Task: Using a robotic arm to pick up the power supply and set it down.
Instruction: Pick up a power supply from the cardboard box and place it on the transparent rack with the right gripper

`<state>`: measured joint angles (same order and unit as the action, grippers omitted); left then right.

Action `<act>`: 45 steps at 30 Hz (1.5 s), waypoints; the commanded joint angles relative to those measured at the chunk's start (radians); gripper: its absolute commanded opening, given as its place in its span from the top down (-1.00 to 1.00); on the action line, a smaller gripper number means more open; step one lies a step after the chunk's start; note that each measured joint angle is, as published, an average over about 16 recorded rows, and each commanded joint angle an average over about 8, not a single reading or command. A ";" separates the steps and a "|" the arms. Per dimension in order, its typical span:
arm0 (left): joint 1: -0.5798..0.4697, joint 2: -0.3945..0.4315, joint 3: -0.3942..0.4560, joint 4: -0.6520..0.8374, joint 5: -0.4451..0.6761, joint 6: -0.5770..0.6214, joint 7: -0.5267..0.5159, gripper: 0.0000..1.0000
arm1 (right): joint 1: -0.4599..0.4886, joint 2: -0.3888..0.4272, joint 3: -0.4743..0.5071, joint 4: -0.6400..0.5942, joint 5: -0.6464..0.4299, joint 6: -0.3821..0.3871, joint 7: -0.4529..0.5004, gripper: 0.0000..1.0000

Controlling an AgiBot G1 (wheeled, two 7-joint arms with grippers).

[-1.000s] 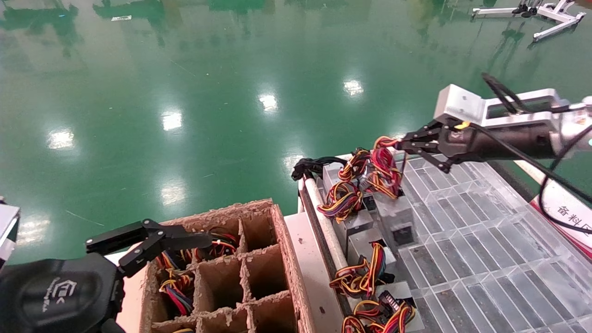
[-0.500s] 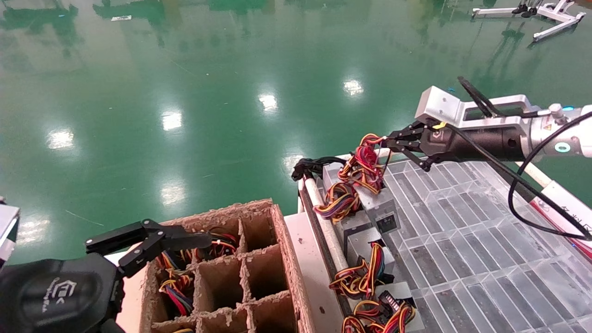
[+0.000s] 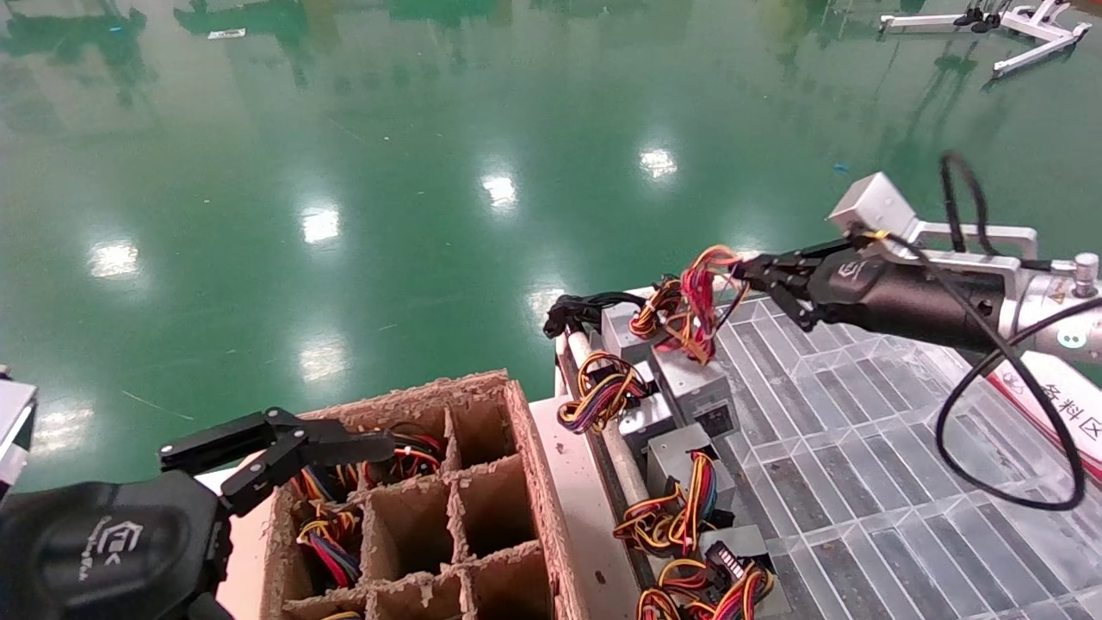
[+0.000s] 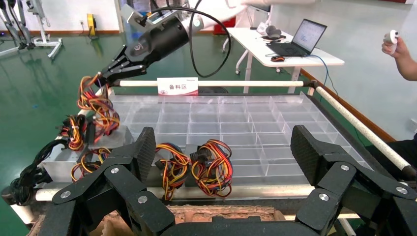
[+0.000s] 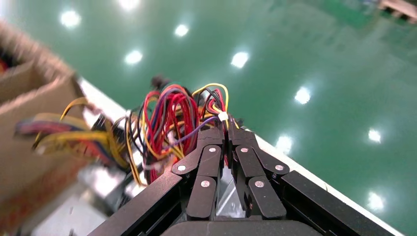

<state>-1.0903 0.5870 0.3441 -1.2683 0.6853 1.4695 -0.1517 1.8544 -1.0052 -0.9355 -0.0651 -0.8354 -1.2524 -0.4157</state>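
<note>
Right tool (image 3: 747,269) pinches the red wire bundle (image 3: 699,293) of the power supply (image 3: 696,389), a heavy-looking metal box likely to swing from limp leads.

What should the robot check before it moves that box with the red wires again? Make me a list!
1. Right gripper jaws shut on the red wire bundle: ok.
2. Grip is on the power supply box itself: not ok, wires only.
3. Box lifted clear of the clear tray: not ok, it is not lifted.
4. Neighbouring grey box apart from it: not ok, they sit close together.
5. Left gripper out of the way, open, by the cardboard box: ok.
</note>
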 commanded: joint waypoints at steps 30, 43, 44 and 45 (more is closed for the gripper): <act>0.000 0.000 0.000 0.000 0.000 0.000 0.000 -1.00 | -0.174 -0.031 0.151 0.059 0.213 0.028 0.083 1.00; 0.000 0.000 0.001 0.000 0.000 0.000 0.000 -1.00 | -0.263 -0.008 0.185 0.032 0.260 0.068 0.085 1.00; 0.000 0.000 0.001 0.000 0.000 0.000 0.000 -1.00 | -0.268 -0.004 0.187 0.032 0.264 0.071 0.083 1.00; 0.000 0.000 0.001 0.000 0.000 0.000 0.000 -1.00 | -0.274 0.000 0.190 0.032 0.268 0.076 0.081 1.00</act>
<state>-1.0905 0.5867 0.3448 -1.2683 0.6848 1.4693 -0.1514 1.5859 -1.0045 -0.7482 -0.0320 -0.5712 -1.1733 -0.3348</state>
